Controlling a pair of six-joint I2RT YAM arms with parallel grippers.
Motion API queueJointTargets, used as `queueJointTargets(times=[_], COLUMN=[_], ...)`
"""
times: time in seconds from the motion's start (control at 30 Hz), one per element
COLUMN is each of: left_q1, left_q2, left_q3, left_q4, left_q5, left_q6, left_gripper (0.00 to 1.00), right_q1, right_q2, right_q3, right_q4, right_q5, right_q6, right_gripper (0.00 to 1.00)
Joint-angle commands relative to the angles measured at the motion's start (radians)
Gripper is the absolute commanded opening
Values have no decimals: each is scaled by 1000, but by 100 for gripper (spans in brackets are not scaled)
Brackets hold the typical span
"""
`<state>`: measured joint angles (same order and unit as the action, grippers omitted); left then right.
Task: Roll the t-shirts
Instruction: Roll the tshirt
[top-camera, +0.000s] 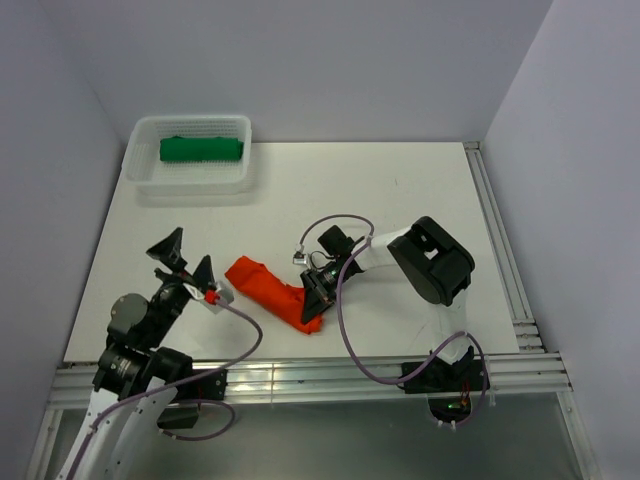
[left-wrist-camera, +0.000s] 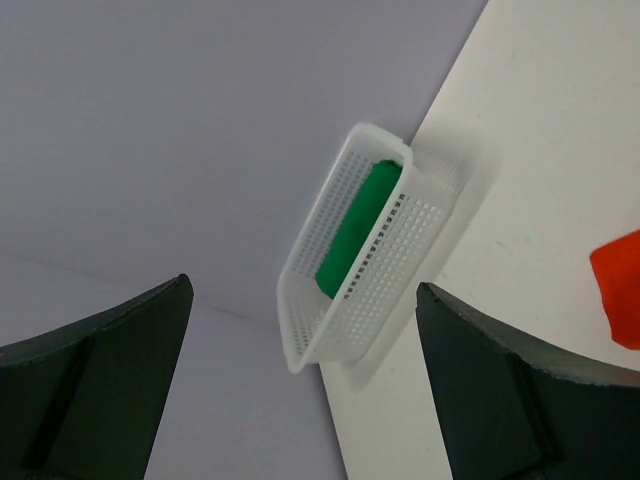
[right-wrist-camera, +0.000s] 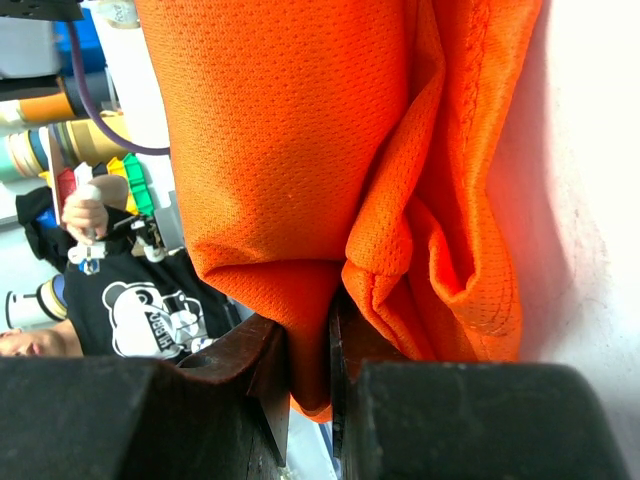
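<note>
The orange shirt (top-camera: 268, 286) lay on the table (top-camera: 400, 190) near the front edge, between the two arms. It was bunched into a long loose bundle, not yet a tidy roll. Its long axis ran on a slant, from an end farther back and to the left down to an end nearer the front and to the right. The right jaws were clamped on that near right end. The right wrist view showed them pressed together on a fold of the cloth, with the rest of the shirt stretching away from them. So the shirt lay leftward and away from the right jaws, along its own length. The left jaws hung wide apart and empty high above the table, well away from the shirt's far left end, tilted so their camera looked toward the back corner. I judged that the right arm (top-camera: 430, 262) had the only hold, and that the left arm (top-camera: 150, 320) was the one placed to take the free end if rolling called for a second grip. The green shirt (top-camera: 200, 149) sat as a finished roll in the basket (top-camera: 195, 183) at the table's far left corner, well apart from both arms.
</note>
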<state>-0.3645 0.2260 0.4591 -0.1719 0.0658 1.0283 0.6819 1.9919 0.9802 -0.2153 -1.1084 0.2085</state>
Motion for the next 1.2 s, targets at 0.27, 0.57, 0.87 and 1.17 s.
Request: queueJointTargets(times=[0.27, 0.57, 0.87, 1.17], left_q1=[-1, -1, -4, -2], left_q2=[62, -11, 168, 412], left_q3=[-94, -430, -425, -182], left_q4=[-121, 134, 175, -109], left_q5=[52, 268, 350, 362], left_q6=[18, 331, 358, 334], left_gripper=[100, 99, 99, 98], right_q1=[-5, -5, -5, -4], right_q2=[-12, 21, 19, 19], right_q3=[-17, 26, 41, 55], right_q4=[25, -59, -134, -124], right_q5=[5, -8, -5, -24], right_q6=[11, -35, -74, -72], right_gripper=[0, 0, 0, 0])
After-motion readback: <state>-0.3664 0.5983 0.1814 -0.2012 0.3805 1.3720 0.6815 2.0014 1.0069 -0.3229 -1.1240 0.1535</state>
